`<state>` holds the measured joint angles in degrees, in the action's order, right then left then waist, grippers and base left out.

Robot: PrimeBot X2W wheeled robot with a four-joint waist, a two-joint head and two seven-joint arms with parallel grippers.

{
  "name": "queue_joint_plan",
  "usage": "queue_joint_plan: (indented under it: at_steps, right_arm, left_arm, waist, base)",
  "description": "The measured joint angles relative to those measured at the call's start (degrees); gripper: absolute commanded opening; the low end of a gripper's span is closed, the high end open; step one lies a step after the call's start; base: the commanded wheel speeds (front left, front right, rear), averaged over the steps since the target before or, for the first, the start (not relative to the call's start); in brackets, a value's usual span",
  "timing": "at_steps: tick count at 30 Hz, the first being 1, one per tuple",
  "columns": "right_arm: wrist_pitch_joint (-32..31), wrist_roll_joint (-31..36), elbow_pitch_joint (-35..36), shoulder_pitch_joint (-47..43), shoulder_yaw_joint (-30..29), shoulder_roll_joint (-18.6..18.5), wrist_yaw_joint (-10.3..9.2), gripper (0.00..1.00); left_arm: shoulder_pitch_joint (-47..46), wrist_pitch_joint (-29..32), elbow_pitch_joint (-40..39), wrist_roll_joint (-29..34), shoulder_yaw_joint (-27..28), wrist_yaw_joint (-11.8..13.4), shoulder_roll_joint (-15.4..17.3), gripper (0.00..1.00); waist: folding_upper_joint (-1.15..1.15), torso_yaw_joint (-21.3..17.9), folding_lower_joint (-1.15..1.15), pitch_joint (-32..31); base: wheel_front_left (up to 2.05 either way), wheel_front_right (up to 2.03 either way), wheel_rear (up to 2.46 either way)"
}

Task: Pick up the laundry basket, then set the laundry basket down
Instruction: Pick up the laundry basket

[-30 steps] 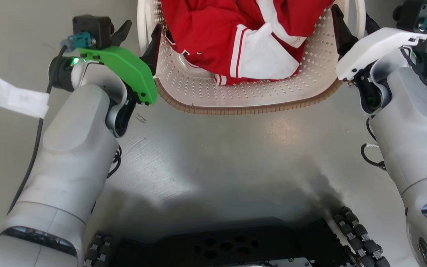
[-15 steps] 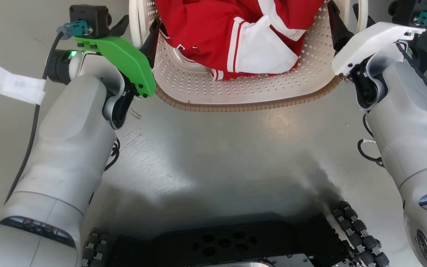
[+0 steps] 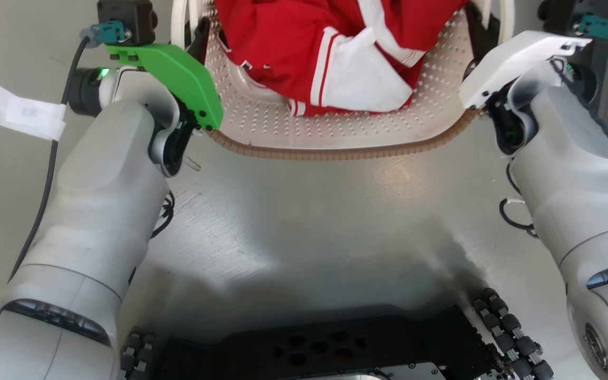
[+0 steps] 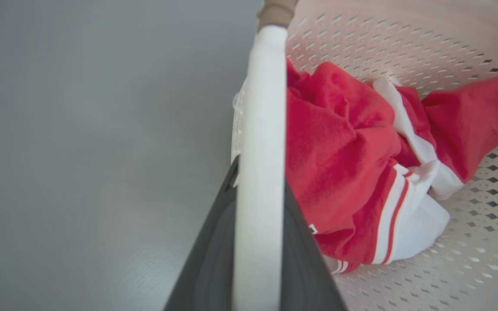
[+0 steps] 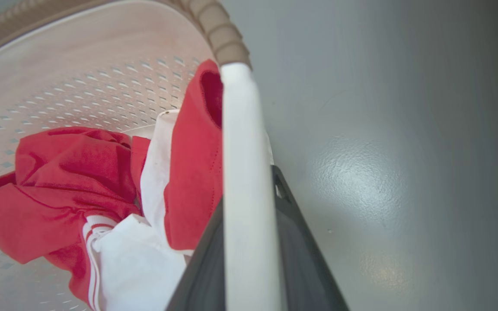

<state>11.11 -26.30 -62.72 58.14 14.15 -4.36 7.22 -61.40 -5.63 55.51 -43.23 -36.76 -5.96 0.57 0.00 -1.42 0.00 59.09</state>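
- Laundry basket (image 3: 335, 132) spans the gap between both grippers, carried by its two side handles.
- Left gripper (image 4: 260, 181) clamps the left white handle (image 4: 261, 108), one dark finger on each side.
- Right gripper (image 5: 249, 190) likewise pinches the right white handle (image 5: 242, 121).
- Red-and-white garment (image 3: 330, 47) lies inside, between the grippers.
- Grey floor (image 3: 304, 221) lies outside each gripper.

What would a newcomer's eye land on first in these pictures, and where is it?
A crumpled red and white garment in the cream basket, at the top of the head view, stands out first. Next comes the bright green cover on the left wrist. The left end effector and right end effector each clamp one of its white handles.
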Motion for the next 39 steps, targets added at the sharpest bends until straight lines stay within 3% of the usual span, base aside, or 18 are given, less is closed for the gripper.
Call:
queue_joint_plan:
  at_steps: [20, 39]
  right_arm:
    - [0.7, -0.7, -4.2, -1.1, 4.7, 1.2, 0.00, 0.00]
    - [-7.8, -4.7, -7.1, -5.8, 9.2, 2.0, -0.01, 0.00]
  left_arm:
    - [2.1, 0.2, 5.2, -3.7, -4.1, -0.1, 0.1, 0.00]
    - [8.2, 5.5, 8.4, -9.4, -6.5, -0.4, -0.3, 0.00]
  waist:
    - [0.00, 0.3, 0.00, -8.6]
    - [0.00, 0.7, 0.00, -22.1]
  base:
    - [0.00, 0.00, 0.00]
    - [0.00, 0.00, 0.00]
